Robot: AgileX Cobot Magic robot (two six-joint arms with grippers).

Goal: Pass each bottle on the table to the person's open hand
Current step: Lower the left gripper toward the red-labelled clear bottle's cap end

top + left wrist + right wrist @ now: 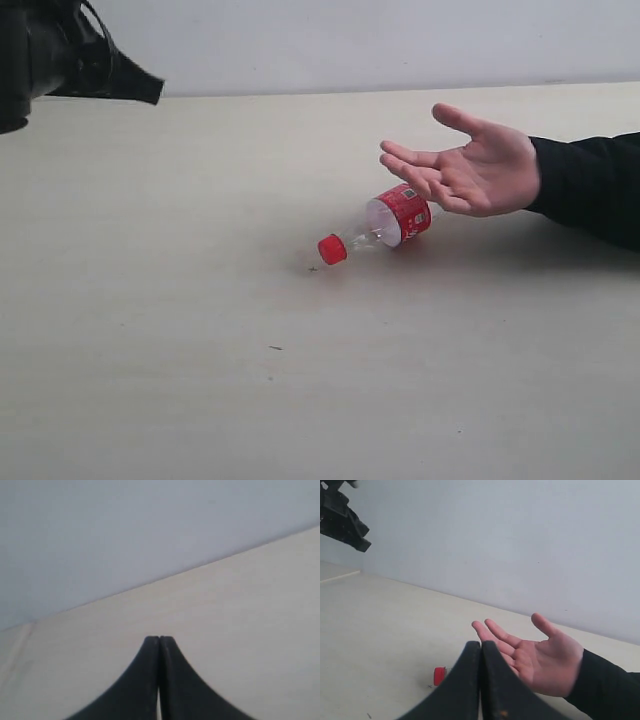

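One bottle (385, 225), clear with red label and cap, lay on its side on the table (200, 380), right of middle, cap toward the left, just beside the person's open hand (470, 170) reaching in from the right edge. Your left gripper (159, 640), by the far left corner, and right gripper (480, 644) were both pressed together, empty. Coming down like that, you could have rolled the bottle away or struck the palm.

Exterior and right wrist views share the hand (478, 170).
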